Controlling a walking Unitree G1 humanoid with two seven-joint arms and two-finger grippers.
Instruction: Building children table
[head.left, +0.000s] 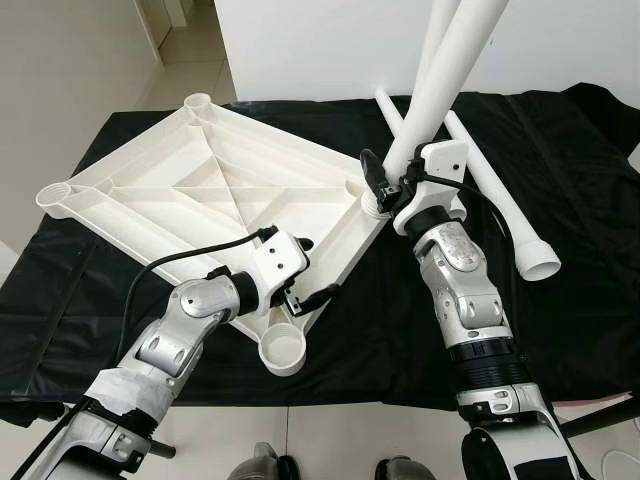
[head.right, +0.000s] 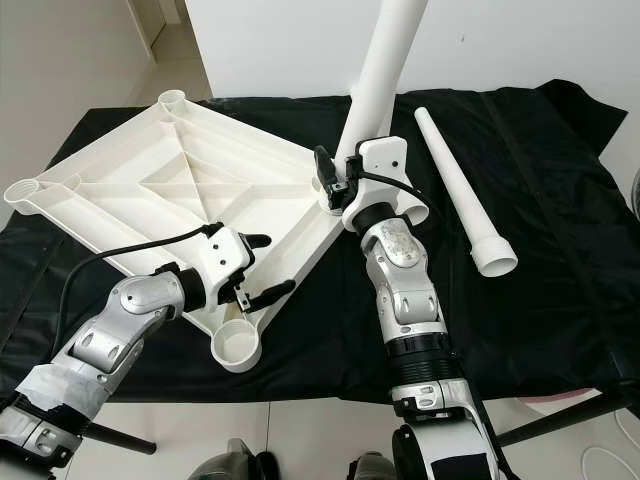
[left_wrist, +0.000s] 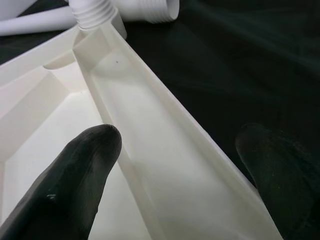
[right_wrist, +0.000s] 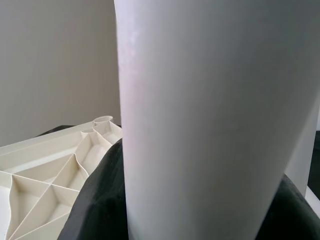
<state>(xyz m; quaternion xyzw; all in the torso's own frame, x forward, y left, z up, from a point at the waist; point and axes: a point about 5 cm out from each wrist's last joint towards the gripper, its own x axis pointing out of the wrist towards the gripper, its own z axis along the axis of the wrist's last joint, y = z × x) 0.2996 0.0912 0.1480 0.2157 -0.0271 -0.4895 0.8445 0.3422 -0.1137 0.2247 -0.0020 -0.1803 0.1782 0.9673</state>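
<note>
White tabletop (head.left: 200, 180) lies upside down on the black cloth (head.left: 560, 200), ribs up, frame centre-left. Upright leg (head.left: 440, 80) stands in its right corner socket, upper centre; right gripper (head.left: 385, 185) pinches it near the base. Left gripper (head.left: 310, 270) spread, straddling the near rim above the bottom socket (head.left: 283, 350). Spare leg (head.right: 460, 190) lies on the cloth at right.

1. Silver segmented left arm (head.left: 190, 320) with a white wrist housing and a looping black cable.
2. Silver right arm (head.left: 465, 290) with black elbow collar and white wrist block.
3. Long, rounded black fingers (left_wrist: 75, 180).
</note>
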